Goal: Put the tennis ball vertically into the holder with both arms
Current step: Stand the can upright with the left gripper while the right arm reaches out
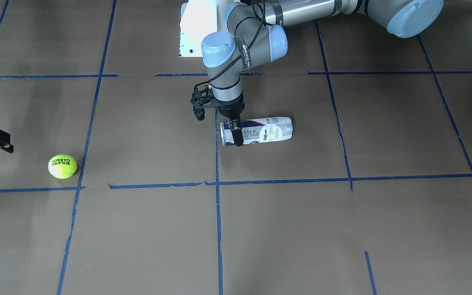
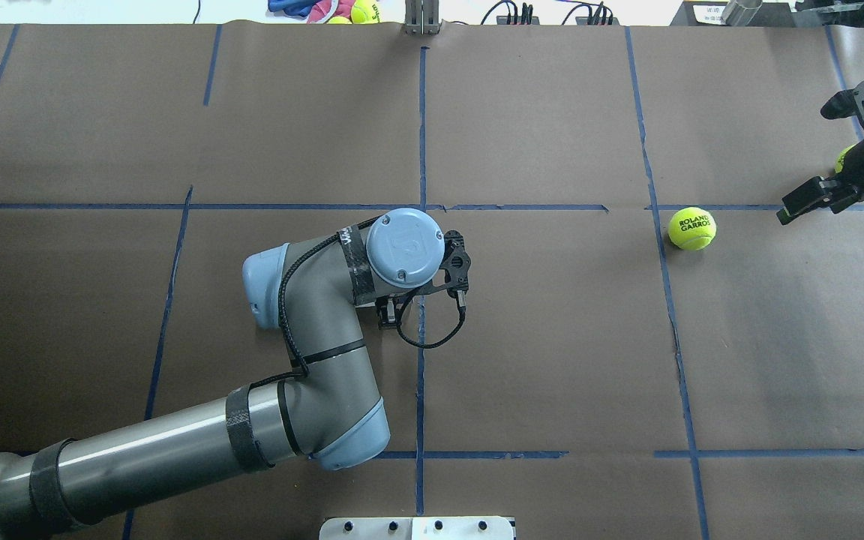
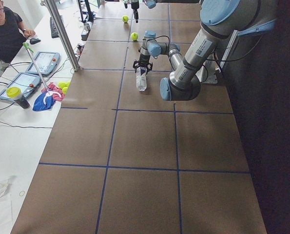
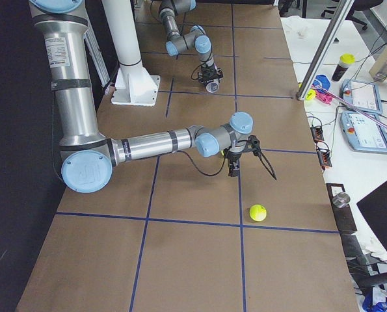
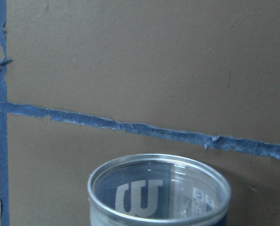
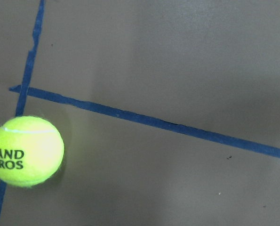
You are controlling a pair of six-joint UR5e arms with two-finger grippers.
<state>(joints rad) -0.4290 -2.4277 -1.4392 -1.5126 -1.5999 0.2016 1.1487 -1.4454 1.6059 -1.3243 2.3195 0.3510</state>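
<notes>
The tennis ball (image 1: 62,166) lies on the brown paper beside a blue tape line, and also shows in the overhead view (image 2: 691,228) and the right wrist view (image 6: 24,151). The holder (image 1: 262,130), a clear can with a navy and white label, lies on its side near the table's middle. My left gripper (image 1: 236,132) points down and straddles the can near its open end, one finger against its near side. The left wrist view shows the can's open rim (image 5: 158,165). My right gripper (image 2: 814,199) hovers open and empty beside the ball, apart from it.
A second yellow ball (image 2: 843,157) peeks out behind my right wrist. The white pedestal base (image 1: 199,28) stands at the robot's side. Blue tape lines grid the paper. An operator (image 3: 6,29) and tablets (image 3: 35,68) are at a side bench.
</notes>
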